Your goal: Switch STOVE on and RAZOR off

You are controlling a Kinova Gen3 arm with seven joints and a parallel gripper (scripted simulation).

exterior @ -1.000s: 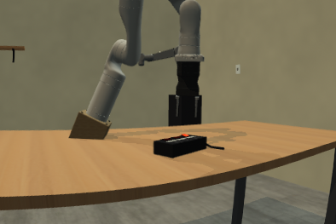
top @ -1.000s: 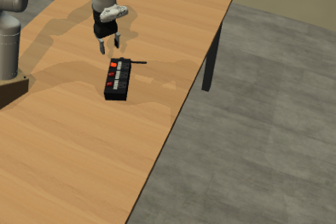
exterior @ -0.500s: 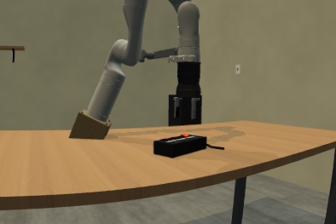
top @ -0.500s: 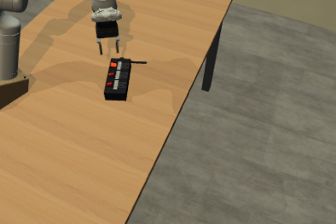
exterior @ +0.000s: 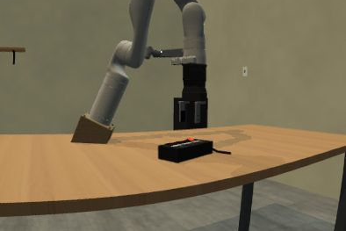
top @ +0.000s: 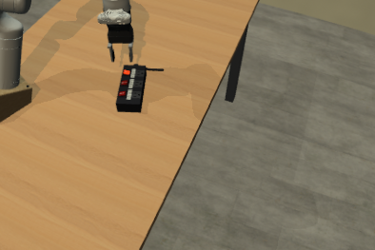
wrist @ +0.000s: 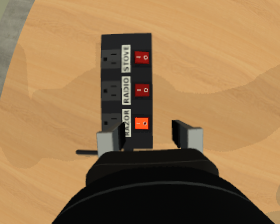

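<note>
A black power strip (top: 130, 88) lies flat on the wooden table, right way up; it also shows in the exterior view (exterior: 185, 149) and the wrist view (wrist: 126, 91). It has three rocker switches in a row. The far switch (wrist: 143, 57), by the STOVE label, is dark red. The middle switch (wrist: 143, 88) is dark red. The near switch (wrist: 141, 123) is lit bright orange; its label is partly hidden by a finger. My gripper (top: 120, 53) is open and empty, hovering above the strip's cord end (wrist: 150, 136).
The strip's short black cord (top: 153, 69) sticks out toward the table's right edge. The arm's base (exterior: 93, 129) stands on the table to the left. The table's right edge (top: 209, 92) lies close to the strip.
</note>
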